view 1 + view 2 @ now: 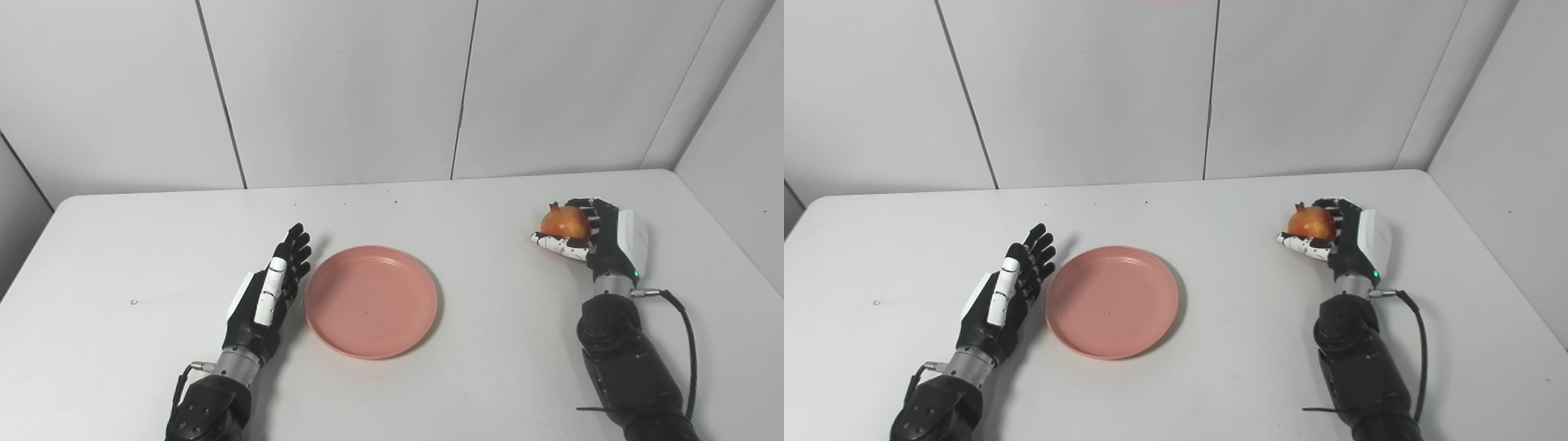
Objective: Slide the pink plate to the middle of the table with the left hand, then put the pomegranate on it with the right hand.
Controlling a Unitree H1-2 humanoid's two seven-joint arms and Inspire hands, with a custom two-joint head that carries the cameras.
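Plain white panelled walls behind, meeting in a corner at the right; in front, a smooth white table [122,245], bare apart from a few dark specks near the far edge.

Near the middle of that table, a shallow round pink plastic plate [371,301], flat and empty, rim up. Placed there, by the look of it, as the landing spot for the fruit, so the sliding step reads as done or all but done.

Just beside the plate's left rim, the black-and-white left hand [269,288], edge-on to the table, fingers straight and together, thumb lying along them, grasping nothing. Whether touching the rim or a hair apart, impossible to say from either view. Held that way for a reason: a flat palm set against the rim pushes a plate sideways without any need to pinch it.

Well apart on the right side, the round red-orange pomegranate [566,222], crown pointing up and left, cupped in the right hand [597,239]. Fingers curled round the far side, the speckled white thumb underneath at the front, so clasped on the fruit from both sides. Lifted or resting on the table, not clear; the hand sits low over the surface.

Probably next: carry the fruit leftward and set it down on the plate's centre. Main risk: a round fruit rolling toward the shallow rim on release.
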